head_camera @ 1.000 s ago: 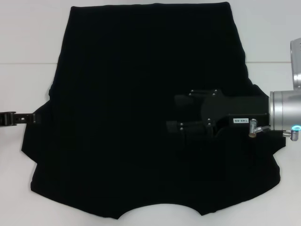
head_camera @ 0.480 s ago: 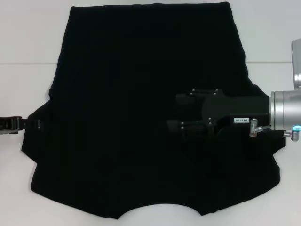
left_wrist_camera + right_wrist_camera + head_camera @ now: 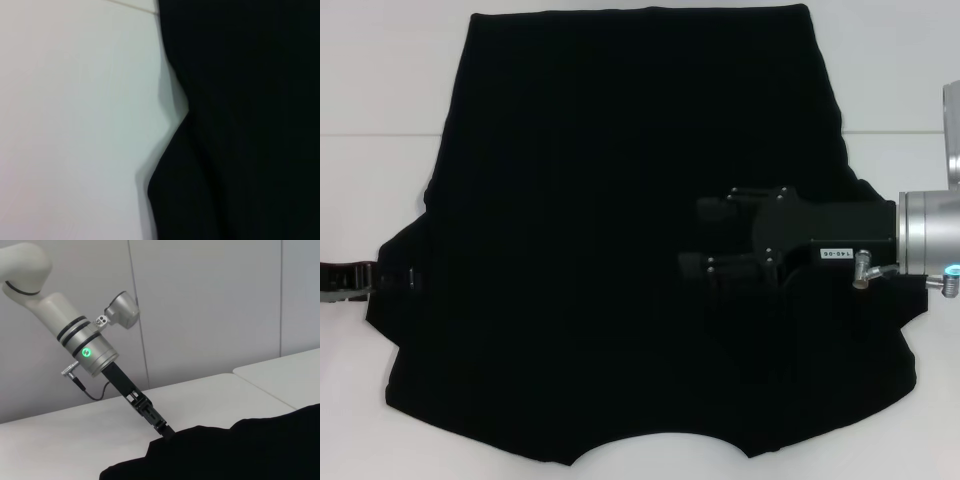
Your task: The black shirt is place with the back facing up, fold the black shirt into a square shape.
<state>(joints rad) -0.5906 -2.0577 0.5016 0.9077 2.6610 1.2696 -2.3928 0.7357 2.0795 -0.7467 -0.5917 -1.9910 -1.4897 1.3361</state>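
Note:
The black shirt (image 3: 600, 200) lies spread flat on the white table (image 3: 380, 80), hem at the far side and curved neckline at the near edge. My left gripper (image 3: 390, 278) comes in low from the left and meets the shirt's left sleeve edge. In the right wrist view the left gripper (image 3: 166, 431) has its tip at the cloth's (image 3: 240, 450) border. My right gripper (image 3: 692, 238) hovers over the shirt's right middle, open, with nothing between its fingers. The left wrist view shows only the shirt's (image 3: 250, 125) edge against the table.
Bare white table (image 3: 75, 125) surrounds the shirt at left, right and far side, with a seam line (image 3: 370, 135) crossing it. Grey wall panels (image 3: 210, 305) stand behind the table.
My left gripper has come down toward the table at the sleeve edge. The right gripper has drifted very slightly to the right. The shirt's outline looks unchanged.

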